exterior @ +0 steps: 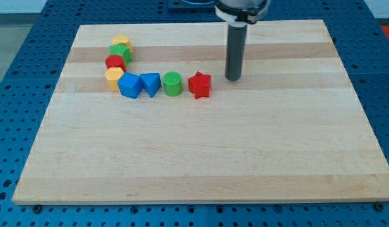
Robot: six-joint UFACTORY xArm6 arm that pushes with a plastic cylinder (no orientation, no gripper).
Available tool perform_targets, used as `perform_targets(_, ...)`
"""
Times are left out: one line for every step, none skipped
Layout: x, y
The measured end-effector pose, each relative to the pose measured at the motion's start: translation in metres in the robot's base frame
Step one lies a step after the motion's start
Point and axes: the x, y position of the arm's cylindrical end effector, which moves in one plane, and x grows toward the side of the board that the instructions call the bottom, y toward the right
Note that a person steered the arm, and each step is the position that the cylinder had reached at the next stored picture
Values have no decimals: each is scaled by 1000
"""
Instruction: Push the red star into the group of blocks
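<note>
The red star (199, 85) lies on the wooden board, at the right end of a curved row of blocks. It sits close beside a green cylinder (173, 83). To the left come a blue triangle (150, 84), a blue block (130, 85), a yellow block (115, 79), a red block (115, 62), a green block (121, 52) and a yellow block (121, 41). My tip (233, 78) stands on the board to the right of the red star, a short gap away and slightly higher in the view.
The wooden board (207, 151) lies on a blue perforated table (24, 63). The rod rises from my tip to the arm's head at the view's top.
</note>
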Motion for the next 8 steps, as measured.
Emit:
perform_targets(17,-10)
perform_targets(23,-21)
perform_targets(23,-42)
perform_targets(23,-65)
perform_targets(23,-84)
perform_targets(23,-93)
perform_targets(22,-94)
perform_targets(2,-90)
